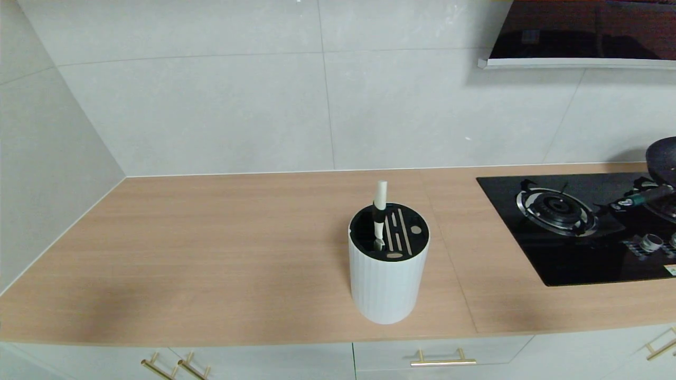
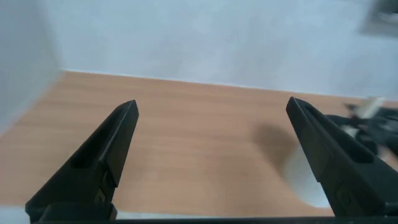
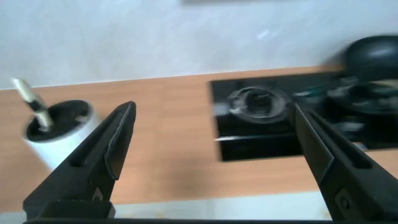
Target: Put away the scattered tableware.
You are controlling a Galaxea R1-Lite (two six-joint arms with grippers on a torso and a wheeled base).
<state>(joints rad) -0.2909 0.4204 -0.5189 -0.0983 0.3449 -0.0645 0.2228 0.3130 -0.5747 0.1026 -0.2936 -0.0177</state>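
I count one wooden countertop (image 1: pixel 211 253) running the width of my head view. Set into its right end is one black gas hob (image 1: pixel 560 248) with two burners, the farther-right one partly covered. One dark range hood (image 1: pixel 581 31) hangs on the tiled wall above it. One black pan (image 1: pixel 663 158) sits over the right burner, its green-tipped handle pointing toward the other burner.

Both of my grippers are in front of the counter holding nothing. The left gripper (image 2: pixel 211 104) has its jaws spread wide, and so does the right gripper (image 3: pixel 212 109).

There is one holder (image 1: pixel 388 285), a white ribbed cylinder with a black top, standing upright near the counter's front edge, well left of the hob. Its top has three long slots and two small oval openings. One utensil (image 1: pixel 379 211) stands in it at the left side of the top. It has a white handle, a black band below that, and a metal part going down into the opening.

A small label (image 1: pixel 670 270) sits on the hob's front right corner. It is too small for me to read.
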